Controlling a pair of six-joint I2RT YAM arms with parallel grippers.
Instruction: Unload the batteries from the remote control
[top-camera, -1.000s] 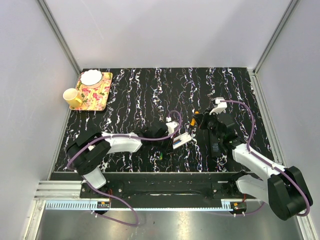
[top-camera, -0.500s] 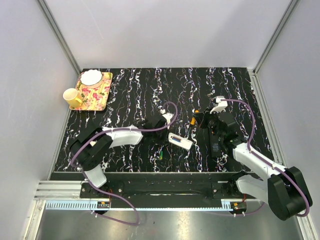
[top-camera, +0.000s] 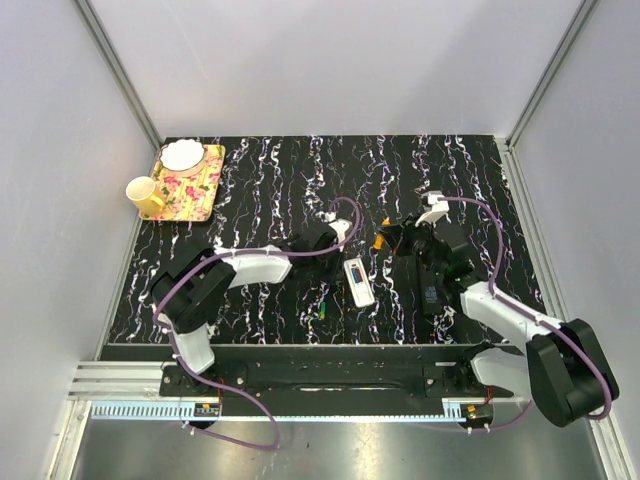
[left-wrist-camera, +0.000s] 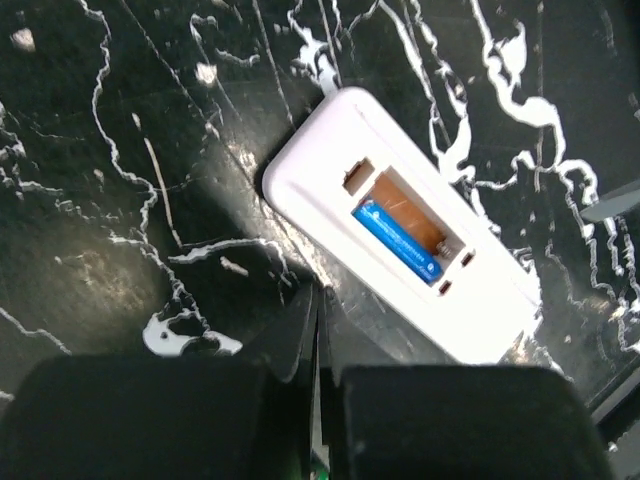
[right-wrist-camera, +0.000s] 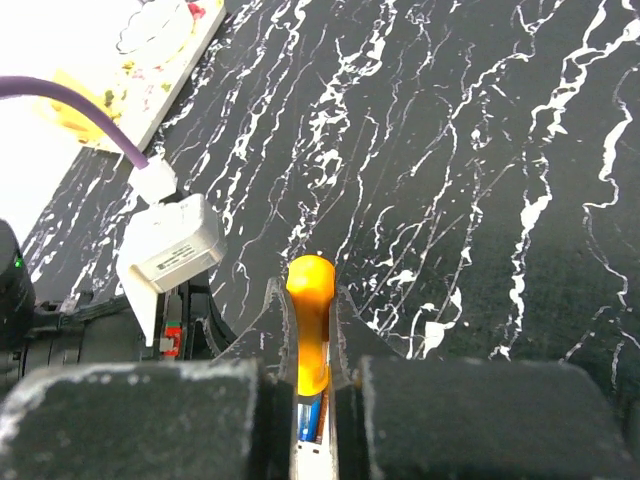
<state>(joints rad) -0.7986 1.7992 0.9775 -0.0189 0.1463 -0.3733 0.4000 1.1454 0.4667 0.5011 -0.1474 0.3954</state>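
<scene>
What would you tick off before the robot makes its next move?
1. Cover off the white remote: ok.
2. Its compartment emptied: not ok, blue battery inside.
3. The left gripper free: ok, shut on nothing, close to the remote.
4. The right gripper holding the orange cylinder: ok, shut on it.
5. That cylinder is a battery: cannot tell.

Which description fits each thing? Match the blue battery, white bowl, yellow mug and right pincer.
Things:
1 blue battery
2 white bowl
3 yellow mug
4 right pincer

Descriptions:
A on the flowered tray
B shut on an orange item
C inside the white remote
D beside the flowered tray

Pairs: 1-C; 2-A; 3-A; 4-B
</scene>
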